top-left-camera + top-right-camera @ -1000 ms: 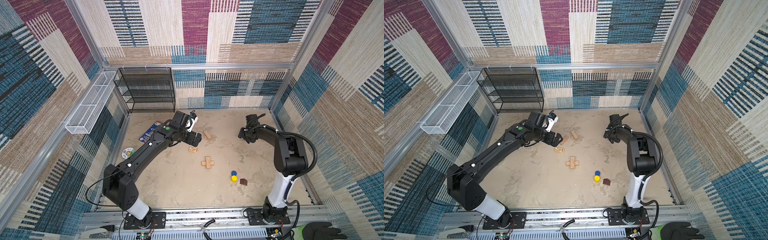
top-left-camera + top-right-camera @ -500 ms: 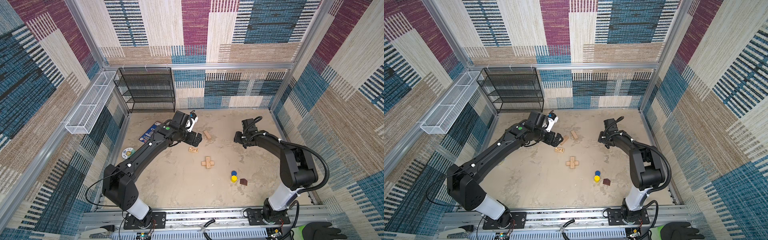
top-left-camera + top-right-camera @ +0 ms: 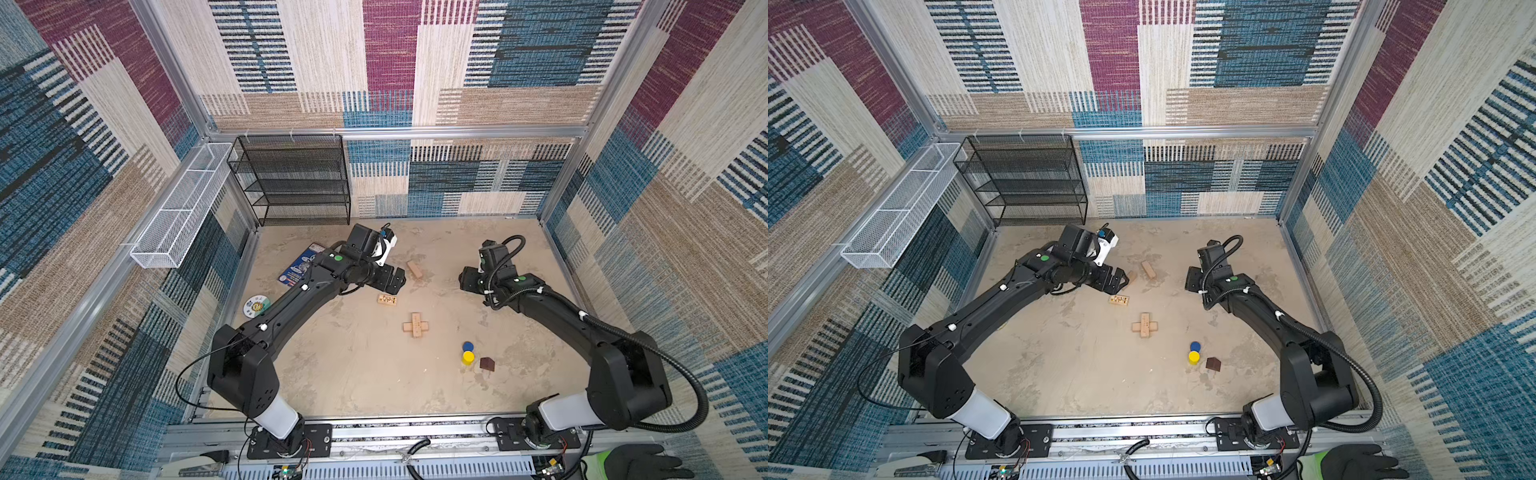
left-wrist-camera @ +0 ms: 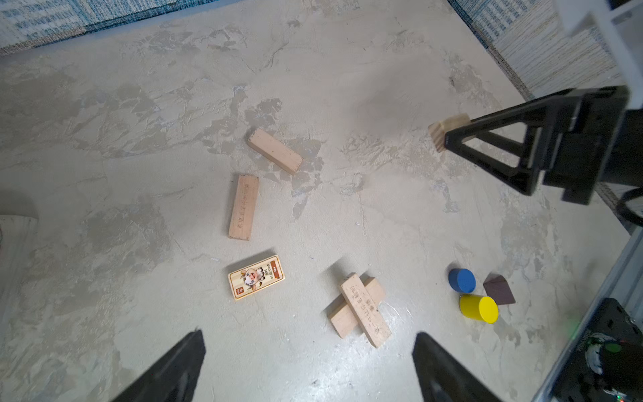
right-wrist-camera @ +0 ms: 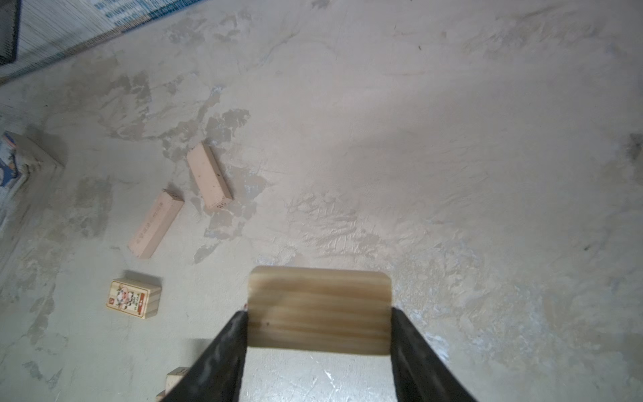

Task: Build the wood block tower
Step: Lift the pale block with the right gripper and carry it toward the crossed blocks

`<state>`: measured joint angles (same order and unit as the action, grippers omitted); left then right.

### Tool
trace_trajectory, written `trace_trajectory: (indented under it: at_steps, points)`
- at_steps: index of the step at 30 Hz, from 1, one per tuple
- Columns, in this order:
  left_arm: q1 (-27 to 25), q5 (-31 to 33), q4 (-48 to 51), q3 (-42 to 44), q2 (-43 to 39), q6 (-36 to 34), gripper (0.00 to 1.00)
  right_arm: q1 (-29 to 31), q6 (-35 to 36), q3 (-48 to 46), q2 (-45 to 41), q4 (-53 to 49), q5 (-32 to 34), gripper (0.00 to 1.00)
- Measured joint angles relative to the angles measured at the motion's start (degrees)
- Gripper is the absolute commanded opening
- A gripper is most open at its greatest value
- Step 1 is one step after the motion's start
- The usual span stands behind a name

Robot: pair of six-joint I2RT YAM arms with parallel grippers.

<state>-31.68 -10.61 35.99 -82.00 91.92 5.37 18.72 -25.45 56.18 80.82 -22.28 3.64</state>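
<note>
I'm bringing the right gripper [image 5: 318, 329], pinching a bar [image 5: 320, 296] seemingly clear of the floor, in from the far side towards the tower [image 3: 415, 326], just two crossed pieces mid-floor, while the left gripper [image 3: 395, 278] is hanging spread wide and empty

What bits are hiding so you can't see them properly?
- Right wrist view: the held block shows only a blurred side in the right gripper; its other faces are hidden.
- A top view: the plain bar shows just its tip past the left gripper.
- A top view: the left arm covers part of the blue packet; print too small.
- Both top views: the cross's top bar lettering is too small.
</note>
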Motion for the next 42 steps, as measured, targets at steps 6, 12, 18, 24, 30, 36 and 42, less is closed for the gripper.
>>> trace_trajectory:
  at_steps: [6,12,18,24,30,36,42]
  points:
    - [0.0,0.2,-2.1,1.2,0.6,-0.2,0.98,1.9,-2.6,-3.3,-5.7,0.1,-2.1,0.17]
    - [0.0,-0.2,-3.2,1.2,1.8,-0.2,0.98,3.5,-4.8,-5.1,-9.3,-0.3,-3.2,0.03]
    - [0.0,-1.6,-3.4,0.5,2.6,0.3,0.98,4.6,-7.2,-7.1,-14.4,-1.6,-3.2,0.00]
    - [0.0,-1.7,-3.6,0.2,2.2,0.5,0.98,4.9,-8.7,-8.0,-16.8,-3.2,-3.6,0.00]
    - [0.0,-1.5,-3.5,0.4,1.4,0.5,0.97,6.1,-8.9,-5.3,-15.9,-5.4,-3.7,0.00]
    - [0.0,0.1,-2.9,0.3,0.9,0.5,0.98,9.5,-9.4,-2.4,-14.0,-6.9,-3.5,0.00]
    - [-0.2,1.4,-1.4,0.0,1.2,1.4,0.97,16.7,-11.1,1.5,-10.2,-9.0,-1.1,0.00]
